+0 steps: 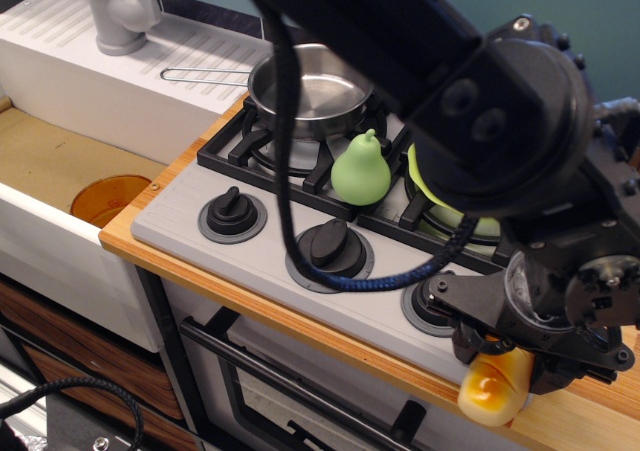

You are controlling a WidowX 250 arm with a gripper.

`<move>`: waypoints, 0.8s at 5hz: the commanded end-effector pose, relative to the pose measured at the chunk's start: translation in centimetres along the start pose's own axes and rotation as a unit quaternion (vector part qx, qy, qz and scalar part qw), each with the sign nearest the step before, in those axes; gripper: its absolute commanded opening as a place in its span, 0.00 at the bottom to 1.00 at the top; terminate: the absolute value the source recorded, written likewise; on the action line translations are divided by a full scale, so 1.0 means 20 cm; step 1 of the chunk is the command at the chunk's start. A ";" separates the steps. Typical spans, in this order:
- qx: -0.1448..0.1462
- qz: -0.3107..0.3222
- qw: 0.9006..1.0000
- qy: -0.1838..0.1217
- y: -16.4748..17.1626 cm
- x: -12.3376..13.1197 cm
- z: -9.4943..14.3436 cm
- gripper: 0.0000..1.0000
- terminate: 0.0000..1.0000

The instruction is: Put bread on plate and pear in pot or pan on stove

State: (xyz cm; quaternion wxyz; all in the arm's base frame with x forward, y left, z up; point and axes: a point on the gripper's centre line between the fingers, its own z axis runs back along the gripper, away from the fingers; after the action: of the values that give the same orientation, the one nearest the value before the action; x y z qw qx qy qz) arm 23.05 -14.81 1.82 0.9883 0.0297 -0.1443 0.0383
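Risk of knocking the bread (493, 389) off the near right counter (590, 411) edge if hand (520, 356), state hidden, closes off-centre.

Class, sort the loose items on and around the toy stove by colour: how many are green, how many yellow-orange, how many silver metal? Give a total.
Green: 2, the smooth light-green toy pear and the flat lime-green plastic plate.
Yellow-orange: 1, the glossy golden toy bread loaf, partly hidden under the black gripper.
Silver metal: 1, the shiny stainless-steel saucepan.
Total: 4
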 end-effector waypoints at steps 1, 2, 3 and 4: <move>0.003 -0.015 1.000 0.008 0.04 0.09 0.15 0.00 0.00; 0.018 -0.023 0.999 0.026 0.12 0.18 0.31 0.00 0.00; 0.038 -0.048 0.998 0.033 0.24 0.31 0.43 0.00 0.00; 0.034 -0.070 0.997 0.024 0.32 0.46 0.43 0.00 0.00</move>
State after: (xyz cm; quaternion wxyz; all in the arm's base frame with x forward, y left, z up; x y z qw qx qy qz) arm 28.23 -8.09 11.88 0.9918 0.0753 -0.0997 -0.0281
